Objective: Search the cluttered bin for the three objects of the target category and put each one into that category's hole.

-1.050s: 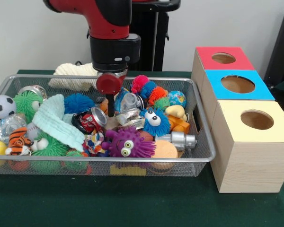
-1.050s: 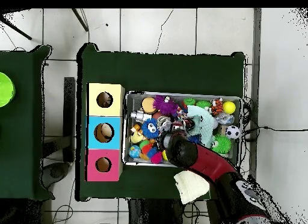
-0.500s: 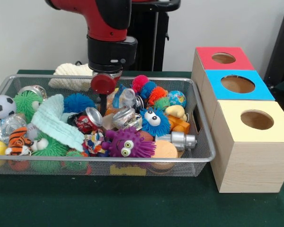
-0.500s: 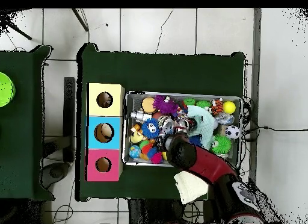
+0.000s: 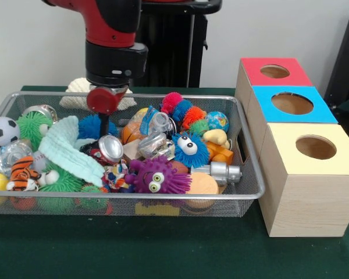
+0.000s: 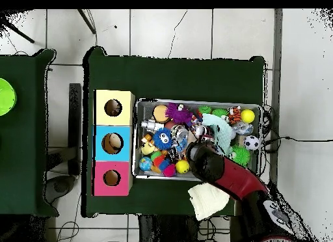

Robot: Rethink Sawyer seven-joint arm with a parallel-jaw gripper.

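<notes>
A wire mesh bin (image 5: pixel 253 165) holds a heap of toys. My gripper (image 5: pixel 104 125) hangs low over its middle left, just in front of a blue spiky ball (image 5: pixel 88 126) and above a crushed red can (image 5: pixel 107 149). Nothing visibly hangs from it. A crushed silver can (image 5: pixel 152 142), an orange ball (image 5: pixel 132 131), a blue googly-eyed creature (image 5: pixel 190 149) and a purple one (image 5: pixel 157 175) lie to its right. Three boxes with holes stand beside the bin: red (image 5: pixel 274 71), blue (image 5: pixel 292 103), yellow (image 5: pixel 315 147). In the overhead view the arm (image 6: pixel 221 175) covers the gripper.
A mint cloth (image 5: pixel 67 150), a green spiky ball (image 5: pixel 33 125), a soccer ball (image 5: pixel 2 131) and a tiger toy (image 5: pixel 23 170) fill the bin's left end. A metal cylinder (image 5: pixel 222 172) lies near the right wall. A white towel (image 5: pixel 80 86) sits behind the bin.
The arm has moved left in the front view, from the bin's middle toward the blue spiky ball. The orange ball it was hiding now shows.
</notes>
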